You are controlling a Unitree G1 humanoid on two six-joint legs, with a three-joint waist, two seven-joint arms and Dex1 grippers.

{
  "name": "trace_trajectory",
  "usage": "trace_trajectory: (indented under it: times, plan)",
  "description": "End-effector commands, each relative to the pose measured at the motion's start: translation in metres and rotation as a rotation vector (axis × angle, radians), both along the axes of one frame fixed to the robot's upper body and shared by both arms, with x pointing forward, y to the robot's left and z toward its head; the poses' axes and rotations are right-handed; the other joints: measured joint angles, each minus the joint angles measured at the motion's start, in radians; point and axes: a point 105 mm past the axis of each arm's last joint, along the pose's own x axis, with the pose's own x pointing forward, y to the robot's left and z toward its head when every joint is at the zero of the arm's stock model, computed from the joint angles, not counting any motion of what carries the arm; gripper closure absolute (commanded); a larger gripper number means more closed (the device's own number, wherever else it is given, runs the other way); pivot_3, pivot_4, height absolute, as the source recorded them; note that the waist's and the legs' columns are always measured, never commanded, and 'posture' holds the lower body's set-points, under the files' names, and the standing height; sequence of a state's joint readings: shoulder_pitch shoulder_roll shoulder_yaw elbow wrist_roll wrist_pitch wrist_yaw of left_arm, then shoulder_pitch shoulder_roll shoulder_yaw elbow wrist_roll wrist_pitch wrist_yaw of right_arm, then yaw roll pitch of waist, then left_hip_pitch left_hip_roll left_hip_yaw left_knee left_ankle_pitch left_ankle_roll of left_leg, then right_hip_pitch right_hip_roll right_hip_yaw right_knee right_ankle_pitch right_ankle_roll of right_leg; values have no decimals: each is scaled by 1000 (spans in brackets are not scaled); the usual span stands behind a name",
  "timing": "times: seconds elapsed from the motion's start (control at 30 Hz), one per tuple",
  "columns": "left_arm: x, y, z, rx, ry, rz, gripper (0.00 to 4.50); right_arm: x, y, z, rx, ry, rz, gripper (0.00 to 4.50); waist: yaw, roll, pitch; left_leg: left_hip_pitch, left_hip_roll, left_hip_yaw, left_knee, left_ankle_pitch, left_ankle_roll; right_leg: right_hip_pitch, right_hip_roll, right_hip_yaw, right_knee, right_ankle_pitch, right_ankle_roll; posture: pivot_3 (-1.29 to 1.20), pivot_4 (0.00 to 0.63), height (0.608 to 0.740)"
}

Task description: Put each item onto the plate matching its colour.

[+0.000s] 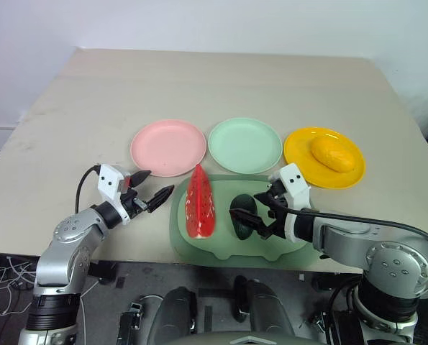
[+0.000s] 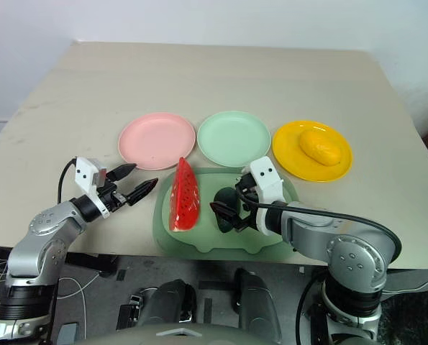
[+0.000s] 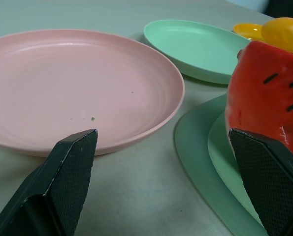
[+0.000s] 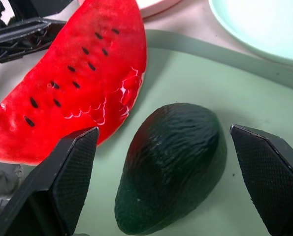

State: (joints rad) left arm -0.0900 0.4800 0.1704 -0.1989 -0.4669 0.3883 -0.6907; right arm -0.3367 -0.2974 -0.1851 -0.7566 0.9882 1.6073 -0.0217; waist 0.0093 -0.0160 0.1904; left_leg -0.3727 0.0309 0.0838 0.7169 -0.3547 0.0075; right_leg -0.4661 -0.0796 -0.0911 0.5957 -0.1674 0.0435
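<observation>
Nearest the robot, the right gripper (image 1: 260, 214) hangs over the green tray (image 1: 221, 248), its two black fingers spread wide on either side of the dark green avocado (image 1: 240, 213), closed on nothing. The avocado lies on the tray, and in the right wrist view it sits between the fingers without touching either. Just at its 9 o'clock on the same tray lies the red watermelon slice (image 1: 199, 202), seeded face up, long axis running near to far. At 9 o'clock of the slice, off the tray and above the bare table (image 1: 70, 100), the left gripper (image 1: 151, 187) points toward the slice with its fingers parted and empty; one fingertip is near the slice's rind in the left wrist view.

Beyond the tray stand three round plates in a row: the pink plate (image 1: 156, 154) at 11 o'clock, the mint green plate (image 1: 260, 154) at 12, both bare, and the yellow plate (image 1: 300, 154) at 2 o'clock, carrying the yellow mango (image 1: 333, 155).
</observation>
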Motion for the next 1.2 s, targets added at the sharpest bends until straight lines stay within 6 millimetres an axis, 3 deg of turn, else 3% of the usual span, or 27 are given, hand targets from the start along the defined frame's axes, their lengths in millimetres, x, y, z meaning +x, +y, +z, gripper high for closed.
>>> trace_trajectory:
  times: [0.03, 0.3, 0.4, 0.5, 0.57, 0.77, 0.87, 0.93, 1.2]
  plan:
    - [-4, 0, 6, 18, -20, -13, 0, 1, 4, -8, -65, 18, 21, 14, -1, 0, 0, 0, 0, 0, 0, 0, 0, 0, 0, 0, 0, 0, 0, 0, 150, 740]
    - [-8, 7, 8, 25, -28, 17, 0, 10, 1, -17, -138, 16, 3, 14, -1, 0, 0, 0, 0, 0, 0, 0, 0, 0, 0, 0, 0, 0, 0, 0, 150, 740]
    - [-8, 8, 8, 25, -33, 26, 0, 14, -1, -15, -137, 3, -6, 592, -1, 0, 0, 0, 0, 0, 0, 0, 0, 0, 0, 0, 0, 0, 0, 0, 150, 740]
    - [-8, 9, 9, 25, -38, 34, 0, 16, 0, -13, -145, -18, -1, 1488, 0, 0, 0, 0, 0, 0, 0, 0, 0, 0, 0, 0, 0, 0, 0, 0, 150, 740]
    - [-8, 10, 10, 24, -41, 37, 0, 16, 0, -11, -153, -39, 7, 1503, 0, 0, 0, 0, 0, 0, 0, 0, 0, 0, 0, 0, 0, 0, 0, 0, 150, 740]
    - [-7, 13, 12, 27, -53, 53, 0, 34, -6, 29, -115, -213, 2, 1503, -1, 0, 0, 0, 0, 0, 0, 0, 0, -1, 0, 0, 0, 0, 0, 0, 150, 740]
    - [-5, 13, 14, 24, -64, 62, 0, 64, -13, 54, -105, -307, -55, 1503, -5, 0, 0, 0, 0, 0, 0, 0, 0, -1, 0, 0, 0, 0, 0, 0, 150, 740]
    - [-5, 13, 15, 24, -66, 65, 0, 87, -18, 58, -138, -338, -87, 1503, -5, 0, 0, 0, 0, 0, 0, 0, 0, -1, 0, 0, 0, 0, 0, 0, 150, 740]
    - [-10, 13, 27, 31, -87, 79, 0, 156, -18, 32, -264, -386, -79, 1503, -19, 0, 0, -1, -1, 1, -1, 0, 0, -1, 0, 0, 0, 0, 0, 0, 150, 740]
